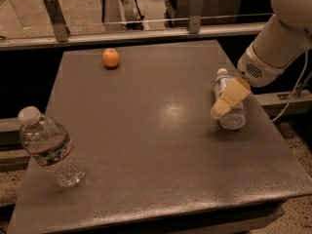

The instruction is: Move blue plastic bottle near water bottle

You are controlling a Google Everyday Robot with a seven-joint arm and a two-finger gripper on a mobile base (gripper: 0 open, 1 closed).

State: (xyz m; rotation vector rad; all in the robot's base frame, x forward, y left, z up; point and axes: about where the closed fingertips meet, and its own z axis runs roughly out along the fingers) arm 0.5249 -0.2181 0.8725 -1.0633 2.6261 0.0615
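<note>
Background: metal rail with glass panel (146,30) runs along the far edge, floor beyond it. Grey square desk (161,150) fills most of the view, with a shiny glare patch near the middle.

- Slim pale-blue frosted plastic bottle (234,117): lying flat at the right side of the desk, white cap pointing to the far side, base toward the near side.
- Clear ridged water bottle with white cap and red-banded label (48,147): near-left corner, standing but leaning a bit left. Well apart from the blue bottle, most of the desk's width between them.
- Small round orange fruit (110,57): far-left area, on its own.
- White robot arm (278,43): comes in from the upper right. The tan gripper (219,110) angles down-left and overlaps the left side of the blue bottle's body. Can't tell whether it touches the bottle or is just above it, and its grip state can't be told from this angle either.
</note>
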